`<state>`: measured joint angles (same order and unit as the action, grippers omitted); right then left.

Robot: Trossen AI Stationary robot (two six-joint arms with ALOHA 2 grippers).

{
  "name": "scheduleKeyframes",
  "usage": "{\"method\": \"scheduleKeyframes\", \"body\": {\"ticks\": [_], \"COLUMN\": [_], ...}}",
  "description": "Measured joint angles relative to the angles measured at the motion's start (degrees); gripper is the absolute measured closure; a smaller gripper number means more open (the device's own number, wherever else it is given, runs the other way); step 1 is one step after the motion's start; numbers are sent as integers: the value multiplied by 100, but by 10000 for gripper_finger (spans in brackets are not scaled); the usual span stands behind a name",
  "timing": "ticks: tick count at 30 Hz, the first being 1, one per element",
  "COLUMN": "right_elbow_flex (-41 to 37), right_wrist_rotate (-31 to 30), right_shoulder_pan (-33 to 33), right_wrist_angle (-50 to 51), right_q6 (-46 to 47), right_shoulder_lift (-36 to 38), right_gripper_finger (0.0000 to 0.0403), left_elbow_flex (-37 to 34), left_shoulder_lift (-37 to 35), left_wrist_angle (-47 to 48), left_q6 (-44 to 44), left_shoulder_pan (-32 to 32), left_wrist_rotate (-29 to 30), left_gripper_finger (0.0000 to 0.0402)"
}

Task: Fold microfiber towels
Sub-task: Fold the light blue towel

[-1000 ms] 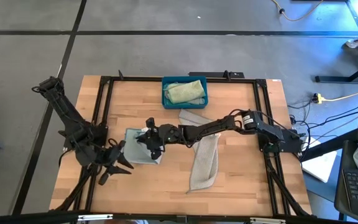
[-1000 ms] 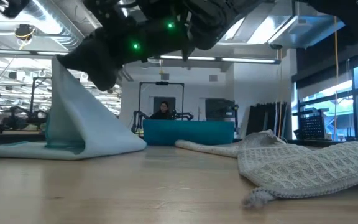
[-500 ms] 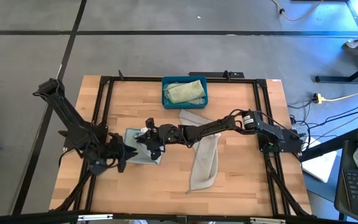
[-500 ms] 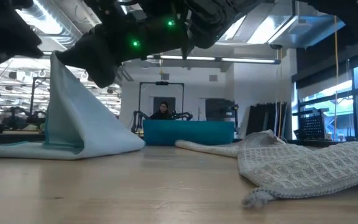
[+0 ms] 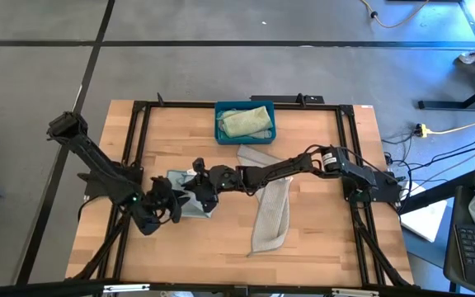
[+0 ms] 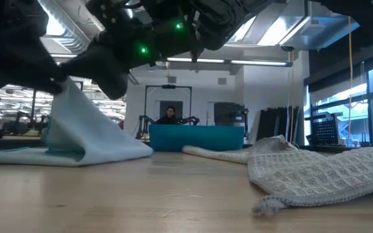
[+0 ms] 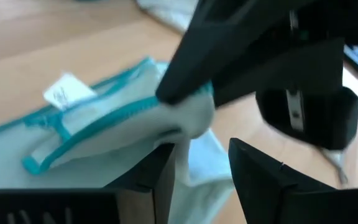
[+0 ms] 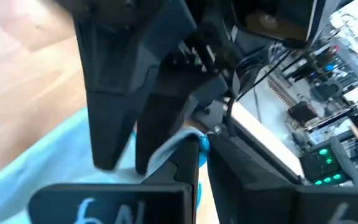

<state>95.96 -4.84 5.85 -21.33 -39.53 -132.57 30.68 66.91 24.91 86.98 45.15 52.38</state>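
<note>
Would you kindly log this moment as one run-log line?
right gripper: shut on pale blue towel, corner lifted | left gripper: open, at that corner | grey towel: flat

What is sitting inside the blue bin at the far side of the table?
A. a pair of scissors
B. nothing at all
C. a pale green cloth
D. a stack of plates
C: in the high view the blue bin at the table's far edge holds a crumpled pale green cloth.
</note>
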Motion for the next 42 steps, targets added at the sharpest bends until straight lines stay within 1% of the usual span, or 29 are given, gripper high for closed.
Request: {"method": "scheduleKeyframes", "body": {"ticks": [4,7,9,12,14,16,18,24,28,32,36,38,42], "right_elbow_flex": [0,0,0,0,0,0,0,0,0,0,0,0,0], "right_wrist_rotate": [-2,-2,-2,-2,-2,-2,-2,-2,-4,-5,-4,-7,-27], "right_shoulder_pan": [-26,-33,-33,-33,-34,-35,-40,-73,-116,-138,-136,-134,-133], "right_wrist_angle": [218,194,187,183,188,186,149,98,203,289,318,316,320], "right_q6": [-76,-203,-291,-297,-297,-299,-299,-299,-276,-273,-269,-269,-267], "right_shoulder_lift": [0,0,0,0,0,0,0,0,0,0,0,0,0], "right_gripper_finger": [368,368,368,368,368,368,368,368,368,368,368,368,368], "left_elbow_flex": [0,0,2,30,55,55,57,57,57,57,59,59,59], "left_shoulder_lift": [-65,-169,-220,-259,-255,-207,-149,103,67,-39,-91,-91,-65], "left_wrist_angle": [16,36,189,898,1279,1420,1365,724,632,659,841,878,868], "left_q6": [189,423,639,1133,1471,1623,1604,1065,1003,1001,1019,981,799], "left_shoulder_pan": [6,156,272,408,483,502,435,269,346,454,346,211,-32], "left_wrist_rotate": [-633,-867,-899,-705,-347,64,273,260,314,654,993,946,670], "left_gripper_finger": [258,258,260,261,261,261,261,262,262,262,262,262,262]}}
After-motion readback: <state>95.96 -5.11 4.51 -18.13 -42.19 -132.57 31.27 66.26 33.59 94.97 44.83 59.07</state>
